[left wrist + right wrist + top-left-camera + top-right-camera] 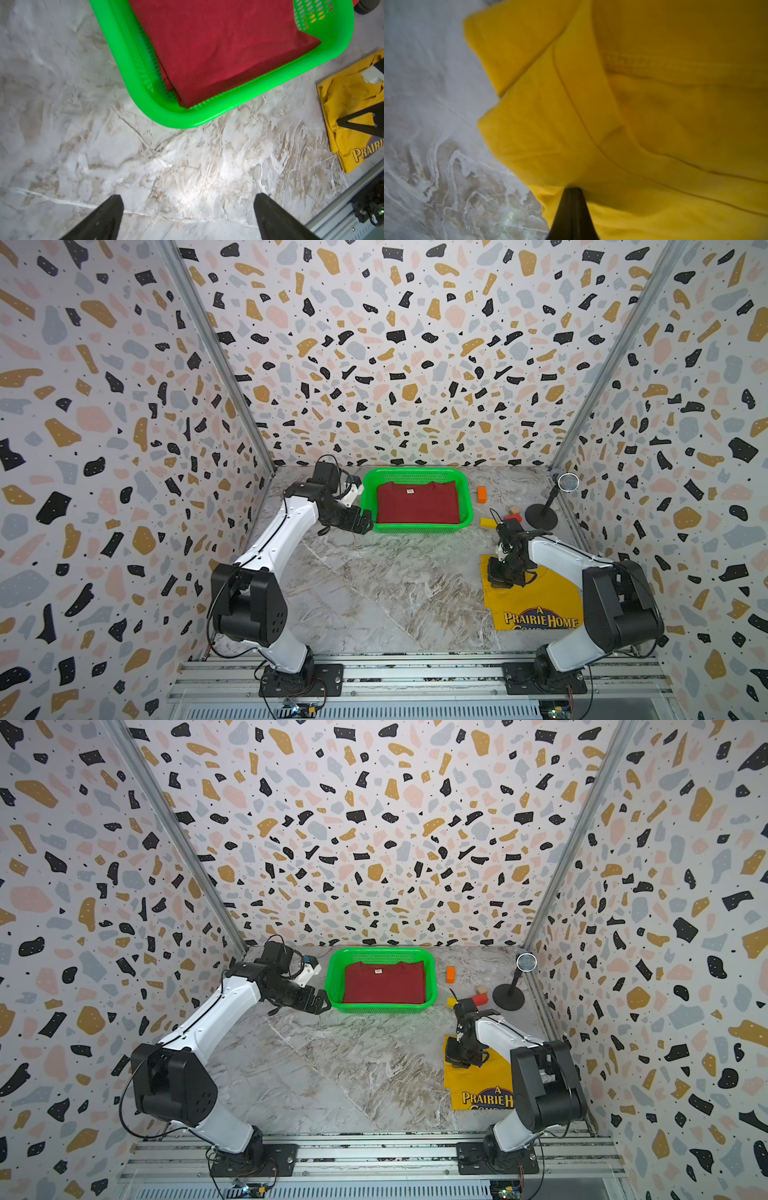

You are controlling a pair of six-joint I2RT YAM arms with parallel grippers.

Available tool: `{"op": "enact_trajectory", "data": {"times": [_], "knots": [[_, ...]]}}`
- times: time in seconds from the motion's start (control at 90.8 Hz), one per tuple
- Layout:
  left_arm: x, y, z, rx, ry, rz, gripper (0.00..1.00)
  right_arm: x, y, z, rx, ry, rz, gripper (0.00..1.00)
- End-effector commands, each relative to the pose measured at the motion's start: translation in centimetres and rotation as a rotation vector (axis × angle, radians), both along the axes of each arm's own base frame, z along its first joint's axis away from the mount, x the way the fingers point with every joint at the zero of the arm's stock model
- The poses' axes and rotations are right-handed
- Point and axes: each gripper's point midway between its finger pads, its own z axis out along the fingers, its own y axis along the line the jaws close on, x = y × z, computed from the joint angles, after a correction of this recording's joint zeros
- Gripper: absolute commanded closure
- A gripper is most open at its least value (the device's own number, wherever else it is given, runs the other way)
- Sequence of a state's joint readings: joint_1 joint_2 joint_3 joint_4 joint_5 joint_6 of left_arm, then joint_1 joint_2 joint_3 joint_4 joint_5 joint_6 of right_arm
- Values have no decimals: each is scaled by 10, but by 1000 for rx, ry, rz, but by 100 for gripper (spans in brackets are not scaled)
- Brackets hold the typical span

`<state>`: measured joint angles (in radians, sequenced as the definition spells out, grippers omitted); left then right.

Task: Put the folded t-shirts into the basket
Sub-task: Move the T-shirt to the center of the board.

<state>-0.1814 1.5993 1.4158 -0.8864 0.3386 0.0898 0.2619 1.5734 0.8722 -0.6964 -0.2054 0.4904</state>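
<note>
**Basket** (415, 527) (380, 1008): bright green plastic, rectangular, with a rounded rim and perforated sides. It stands upright on the tabletop (395, 593), at the centre of the frame in both top views. In the left wrist view (172, 119) one rounded corner fills the upper middle.

**Red shirt** (417, 502) (384, 984): plain dark red, folded to a rectangle. It lies flat inside the basket and covers most of its floor, with a small pale neck label at its upper edge.

**Yellow shirt** (536, 601) (473, 1081): folded, printed "A Prairie Home" along its lower edge. It lies on the tabletop at lower right of the frame, outside the basket and well apart from it. Its upper part is rumpled. The right wrist view (654, 104) shows layered folds and a stitched seam.
</note>
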Motion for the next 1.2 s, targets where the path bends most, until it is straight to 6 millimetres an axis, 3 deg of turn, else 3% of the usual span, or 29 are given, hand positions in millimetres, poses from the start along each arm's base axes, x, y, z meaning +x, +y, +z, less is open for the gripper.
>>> {"op": "enact_trajectory", "data": {"times": [0.0,0.198,0.352,0.429,0.518,0.617,0.716,0.826,0.925,1.068,1.189], "knots": [[-26,10,8,-38,37,0,0,0,36,0,130,11,34,98],[-45,33,-12,-37,67,45,0,-9,89,-8,251,66,84,99],[-55,44,-23,-37,81,58,0,-11,129,3,335,45,121,99],[-59,44,-29,-48,91,50,0,-9,156,10,408,29,122,98],[-64,41,-39,-66,94,34,0,-9,173,9,458,39,68,100],[-66,36,-56,-103,108,41,1,2,209,30,637,-18,76,100],[-64,26,-64,-155,110,44,3,12,218,61,677,-95,112,97],[-69,7,-68,-178,133,-10,3,18,209,91,690,-163,104,93],[-79,-15,-71,-176,159,-89,3,19,175,97,590,-198,92,91],[-88,-39,-80,-178,195,-159,3,1,96,70,285,-158,72,90],[-89,-52,-87,-173,211,-201,2,-22,56,43,166,-67,4,91]]}}
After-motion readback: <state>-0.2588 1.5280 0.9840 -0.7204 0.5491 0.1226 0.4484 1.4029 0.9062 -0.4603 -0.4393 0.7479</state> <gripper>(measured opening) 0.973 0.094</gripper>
